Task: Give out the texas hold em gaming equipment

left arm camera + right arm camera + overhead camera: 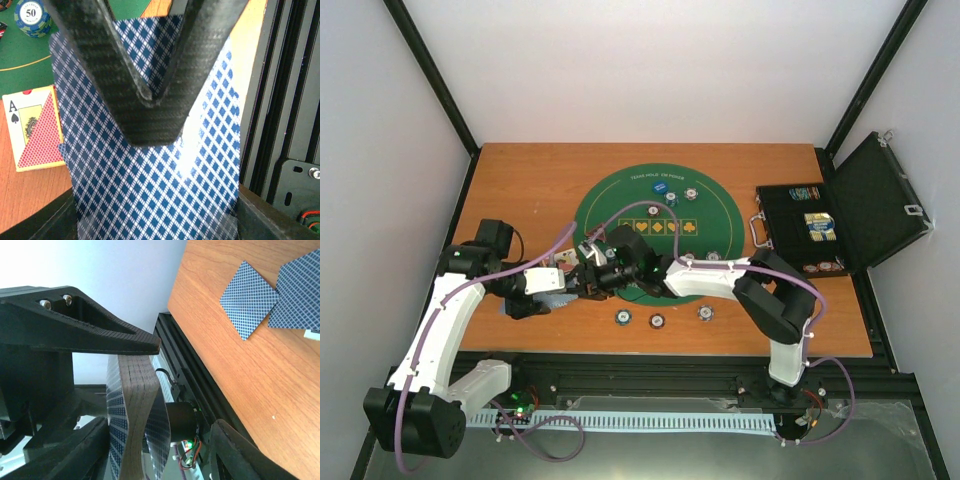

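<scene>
Blue-and-white diamond lattice on the deck (150, 175) and two loose cards (247, 297); red lattice, yellow border, black ace on the card box (35, 127); blue-white striped chip (32, 17); green mat (620, 200); orange-brown wood-grain table (520, 190).

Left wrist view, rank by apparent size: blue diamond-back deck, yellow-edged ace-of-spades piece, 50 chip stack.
1. blue diamond-back deck: fills most of the frame, but it is nearest the lens, so inflated.
2. yellow-edged ace-of-spades piece.
3. 50 chip stack, cut off by the top edge.
</scene>
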`<state>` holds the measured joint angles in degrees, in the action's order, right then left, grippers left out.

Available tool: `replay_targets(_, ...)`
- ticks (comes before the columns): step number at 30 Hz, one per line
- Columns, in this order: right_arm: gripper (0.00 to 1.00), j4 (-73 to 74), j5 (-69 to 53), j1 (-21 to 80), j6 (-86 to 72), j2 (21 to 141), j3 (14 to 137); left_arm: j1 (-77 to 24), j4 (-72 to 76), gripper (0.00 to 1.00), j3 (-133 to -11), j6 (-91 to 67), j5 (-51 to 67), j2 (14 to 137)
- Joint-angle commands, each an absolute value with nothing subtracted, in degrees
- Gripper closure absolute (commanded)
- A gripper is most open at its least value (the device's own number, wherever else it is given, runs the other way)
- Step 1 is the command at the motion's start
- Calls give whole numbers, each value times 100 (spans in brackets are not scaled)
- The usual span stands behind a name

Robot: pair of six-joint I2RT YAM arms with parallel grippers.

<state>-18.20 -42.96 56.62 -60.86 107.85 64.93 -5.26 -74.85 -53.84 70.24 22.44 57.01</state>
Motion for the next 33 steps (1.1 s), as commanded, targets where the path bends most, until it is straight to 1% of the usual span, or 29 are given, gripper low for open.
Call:
replay_targets(1, 51, -1257, -3957, 5546, -5910, 10529, 6367, -550, -7599, 99, -5637, 6996, 2401, 5653)
replay_targets(5, 59, -965, -3867, 5537, -5799, 10364, 6534, -548, -7591, 99, -5627, 6991, 2379, 5644)
replay_targets(9, 74, -528, -3781, 5524, -5607, 10293, 6753, -545, -7571, 99, -5602, 6977, 2382, 5643)
replay_targets(12, 79, -318, -3750, 5484, -5498, 10243, 6806, -545, -7574, 99, -5592, 6979, 2367, 5637)
replay_targets(15, 88, -204, -3752, 5386, -5437, 10169, 6782, -545, -7572, 99, -5589, 6976, 2360, 5629)
replay_targets(19, 95, 84, -3774, 5181, -5224, 10039, 6854, -546, -7568, 99, -5568, 6978, 2315, 5638)
replay_targets(21, 97, 278, -3808, 5027, -5085, 10016, 6971, -549, -7574, 99, -5566, 6979, 2311, 5640)
replay_targets(26, 97, 810, -4003, 4395, -4617, 10225, 7487, -552, -7617, 99, -5613, 6973, 2310, 5628)
replay_targets(30, 97, 1287, -4051, 3815, -4081, 10857, 8254, -547, -7670, 99, -5633, 6970, 2287, 5626)
replay_targets(33, 97, 1738, -3967, 3537, -3716, 11592, 9114, -545, -7692, 99, -5639, 6969, 2250, 5617)
